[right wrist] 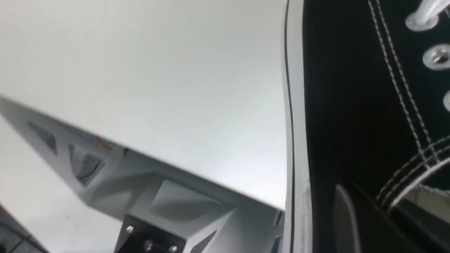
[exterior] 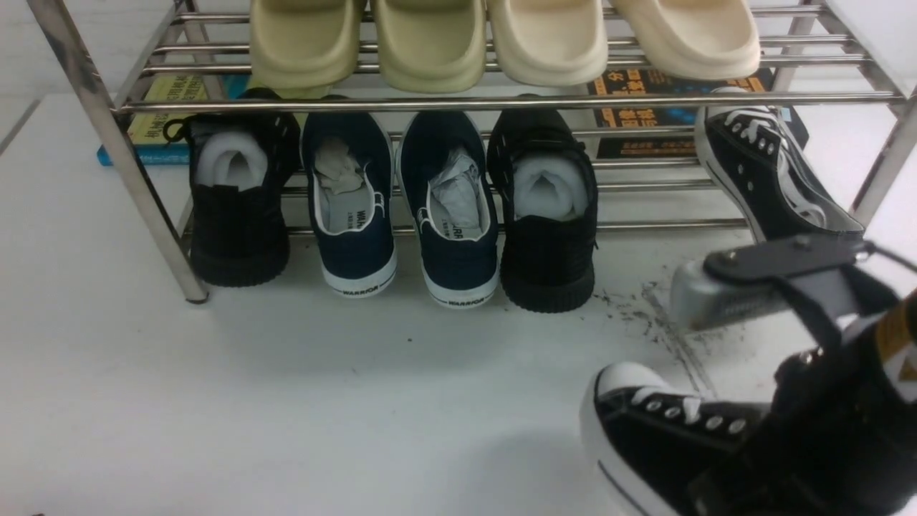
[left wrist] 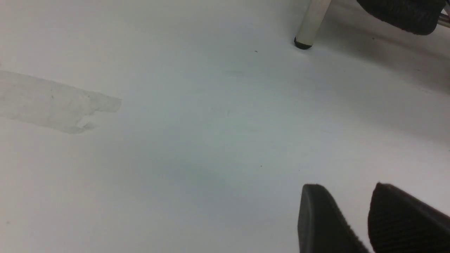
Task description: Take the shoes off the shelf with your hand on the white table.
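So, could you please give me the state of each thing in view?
right end effector: at the near black canvas sneaker, grip unclear.
left end effector: open, empty.
near black canvas sneaker: off the shelf.
far black canvas sneaker: tilted on the shelf's lower tier.
navy WARRIOR slip-ons: lower tier, paper-stuffed.
black chunky shoes: lower tier, stuffed.
foam slides: upper tier.

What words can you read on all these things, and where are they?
"WARRIOR": heel of the left navy shoe.
"WARRIOR": heel of the right navy shoe.
Insole print in both: too blurred to read.
Covers of the yellow book and the dark book: characters too blurred to read.
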You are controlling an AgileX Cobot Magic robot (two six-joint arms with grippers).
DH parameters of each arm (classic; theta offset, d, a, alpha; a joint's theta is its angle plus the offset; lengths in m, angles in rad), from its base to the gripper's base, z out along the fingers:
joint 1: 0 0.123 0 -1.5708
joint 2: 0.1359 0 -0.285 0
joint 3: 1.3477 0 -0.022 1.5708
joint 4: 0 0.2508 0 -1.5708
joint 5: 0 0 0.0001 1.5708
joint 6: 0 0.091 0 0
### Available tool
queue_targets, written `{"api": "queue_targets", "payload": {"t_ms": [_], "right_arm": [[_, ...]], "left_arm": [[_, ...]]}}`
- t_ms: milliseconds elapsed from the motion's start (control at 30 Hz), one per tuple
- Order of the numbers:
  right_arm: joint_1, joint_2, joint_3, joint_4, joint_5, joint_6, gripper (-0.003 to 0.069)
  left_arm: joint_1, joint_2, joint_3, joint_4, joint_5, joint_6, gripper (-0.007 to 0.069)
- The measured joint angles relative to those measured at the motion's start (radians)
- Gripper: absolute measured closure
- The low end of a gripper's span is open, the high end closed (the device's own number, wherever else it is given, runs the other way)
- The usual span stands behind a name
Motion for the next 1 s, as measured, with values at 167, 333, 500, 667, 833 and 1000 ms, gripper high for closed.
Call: {"api": "queue_targets", "payload": {"t_ms": [167,333,500,667,833,1000], "right_arm": [[0.136,0.072,0.006,-0.005,-0.132,0.068,0.0655],[0.16,0.179,0.006,-0.025,-0.26,0.112,0.0655],[0.182,0.304,0.006,-0.021,-0.396,0.217,0.0653],[0.182,0.401,0.006,-0.099,-0.526,0.32,0.0652],[0.182,0.444,0.006,-0.154,-0.578,0.385,0.0652],[0.182,0.469,0.006,-0.233,-0.722,0.514,0.065]], "left_arm": [[0.0,0.0,0.0,0.0,0.0,0.0,0.0385],[0.0,0.0,0.0,0.0,0.0,0.0,0.0385],[0.0,0.0,0.0,0.0,0.0,0.0,0.0385],[0.0,0.0,0.0,0.0,0.0,0.0,0.0385],[0.0,0.0,0.0,0.0,0.0,0.0,0.0385],[0.0,0.0,0.0,0.0,0.0,0.0,0.0385]]}}
